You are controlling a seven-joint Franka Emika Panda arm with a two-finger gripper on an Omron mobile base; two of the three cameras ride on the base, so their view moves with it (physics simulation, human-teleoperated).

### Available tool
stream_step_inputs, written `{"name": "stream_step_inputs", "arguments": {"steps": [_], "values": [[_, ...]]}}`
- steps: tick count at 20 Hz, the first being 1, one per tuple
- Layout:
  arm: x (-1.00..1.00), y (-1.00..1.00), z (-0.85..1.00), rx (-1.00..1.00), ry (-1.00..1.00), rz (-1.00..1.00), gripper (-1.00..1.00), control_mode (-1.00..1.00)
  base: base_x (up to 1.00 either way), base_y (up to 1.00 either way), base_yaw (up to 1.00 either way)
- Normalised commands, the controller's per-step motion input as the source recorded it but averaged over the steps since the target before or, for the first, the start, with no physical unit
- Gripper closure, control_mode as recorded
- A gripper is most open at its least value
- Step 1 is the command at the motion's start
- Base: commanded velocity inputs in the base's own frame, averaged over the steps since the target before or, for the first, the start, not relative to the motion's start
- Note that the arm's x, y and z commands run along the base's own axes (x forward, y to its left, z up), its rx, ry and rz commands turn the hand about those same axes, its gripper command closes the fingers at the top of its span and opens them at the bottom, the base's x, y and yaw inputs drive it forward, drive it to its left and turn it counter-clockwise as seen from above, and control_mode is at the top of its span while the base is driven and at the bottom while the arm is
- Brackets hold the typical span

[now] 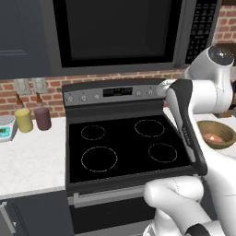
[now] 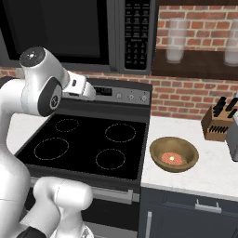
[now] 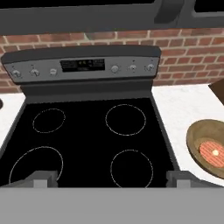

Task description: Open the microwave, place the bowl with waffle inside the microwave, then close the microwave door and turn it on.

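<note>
Dark fingers (image 3: 43, 178) spread wide, empty, above the black stove (image 3: 87, 140). Right of it on the white bench (image 2: 214, 167) sits the bowl (image 2: 174, 154) with the waffle (image 2: 174, 159). Overhead, the microwave door (image 1: 117, 32) is shut. A knife block (image 2: 217, 122) stands beyond the bowl.

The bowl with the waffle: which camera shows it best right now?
The right base view: the whole bowl sits unobstructed on the white counter beside the stove, the waffle inside it. In the left base view the arm hides part of the bowl; in the hand view the frame's right edge crops it.
</note>
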Motion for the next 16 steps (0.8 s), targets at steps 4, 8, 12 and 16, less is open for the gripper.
{"name": "stream_step_inputs", "arguments": {"steps": [4,8,12,16], "values": [[0.01,-0.31,0.76,0.00,0.00,-0.10,-1.00,-1.00,0.00,0.00,0.00],[0.00,-0.34,0.70,0.00,0.00,0.00,-1.00,-1.00,0.00,0.00,0.00],[0.03,-0.30,0.24,0.00,-0.06,0.00,-1.00,-1.00,0.00,0.00,0.00],[0.37,-0.21,0.00,0.00,-0.10,0.00,-1.00,-1.00,0.00,0.00,0.00]]}}
